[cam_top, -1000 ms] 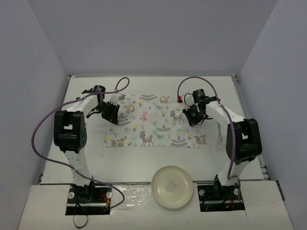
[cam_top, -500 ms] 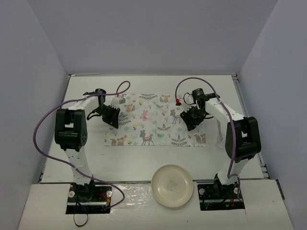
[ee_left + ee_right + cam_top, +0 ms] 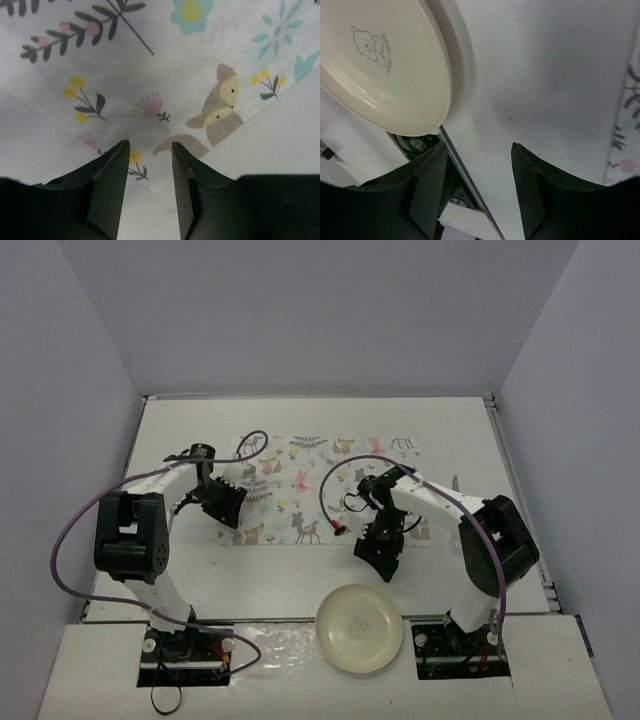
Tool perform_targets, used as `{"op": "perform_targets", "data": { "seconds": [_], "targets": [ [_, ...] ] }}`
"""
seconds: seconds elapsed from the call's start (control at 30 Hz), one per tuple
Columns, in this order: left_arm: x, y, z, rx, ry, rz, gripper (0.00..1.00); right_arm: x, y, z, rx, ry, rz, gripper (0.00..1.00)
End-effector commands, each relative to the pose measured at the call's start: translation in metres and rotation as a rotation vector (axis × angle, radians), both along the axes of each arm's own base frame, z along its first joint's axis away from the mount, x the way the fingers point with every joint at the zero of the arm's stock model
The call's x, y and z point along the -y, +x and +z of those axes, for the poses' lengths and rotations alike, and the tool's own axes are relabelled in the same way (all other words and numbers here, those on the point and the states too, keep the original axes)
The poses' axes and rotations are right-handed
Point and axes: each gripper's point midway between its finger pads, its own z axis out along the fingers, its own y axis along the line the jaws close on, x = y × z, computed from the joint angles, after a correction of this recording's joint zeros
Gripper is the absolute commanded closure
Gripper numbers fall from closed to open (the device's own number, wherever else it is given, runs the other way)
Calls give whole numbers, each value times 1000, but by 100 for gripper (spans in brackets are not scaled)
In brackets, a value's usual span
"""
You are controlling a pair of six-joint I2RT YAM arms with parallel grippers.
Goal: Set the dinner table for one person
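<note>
- Large flat white matte dinner table [image 3: 280, 575], walled by pale grey-lilac panels [image 3: 80, 360], is taking up the whole workspace, with both arm bases sitting at its near edge.
- Rectangular cloth placemat printed with animals and leaves [image 3: 310, 480] is lying flat mid-table, long side running left to right.
- Left gripper [image 3: 226, 508] is sitting low over the placemat's near-left corner. In the left wrist view its black fingers [image 3: 111, 190] are standing apart, with the cloth corner showing in the gap between them. Released, gripping nothing. Can't tell whether the tips are touching the cloth.
- Right gripper [image 3: 380, 555] is pointing down at bare table just past the placemat's near edge, between the placemat and the plate. Its fingers [image 3: 427, 185] are spread wide with only white tabletop, the table's edge rail and part of a black arm base showing between them, so it is released and holding nothing.
- Round cream plate with a small bear print in the centre [image 3: 359, 628] is lying at the table's near edge between the two arm bases, apart from the placemat and not touched by either gripper.
- Purple cables [image 3: 75, 530] are looping off both arms.
</note>
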Motion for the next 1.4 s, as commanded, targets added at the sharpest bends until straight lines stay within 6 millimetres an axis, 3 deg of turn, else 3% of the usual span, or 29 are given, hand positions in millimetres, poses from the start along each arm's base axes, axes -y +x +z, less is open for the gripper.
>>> {"op": "perform_targets", "data": {
  "seconds": [0.0,0.27,0.4,0.63,0.73,0.8,0.87,0.93,1.03,1.1,1.2,1.3,1.33,1.37],
  "targets": [
    [-11,9,34,157,53,22,64,-3,-28,1,-87,-41,67,48],
    [-14,13,69,254,47,84,64,-13,-51,-15,-155,-107,181,49],
    [-18,13,72,262,63,88,64,-21,-64,-17,-158,-116,244,49],
    [-20,14,69,268,72,106,64,-17,-67,-33,-180,-189,244,51],
    [-22,15,69,273,77,109,64,-14,-67,-41,-182,-234,237,64],
    [-23,15,69,278,83,111,64,-12,-61,-50,-151,-280,216,93],
    [-24,15,69,281,86,110,64,-12,-52,-54,-96,-310,217,100],
    [-25,14,70,290,87,110,64,-22,-32,-45,14,-281,220,100],
    [-27,13,71,297,84,109,64,-43,8,-12,187,-178,165,100],
    [-29,13,69,298,98,107,64,-60,45,23,305,-106,100,100],
    [-31,11,62,279,104,97,64,-66,104,78,441,-3,-34,100],
    [-29,11,60,275,91,96,64,-61,155,120,545,91,-158,100],
    [-27,12,60,280,84,96,64,-63,176,143,596,142,-214,100],
    [-26,14,61,283,78,95,64,-60,195,152,615,158,-266,100]
  ]
}}
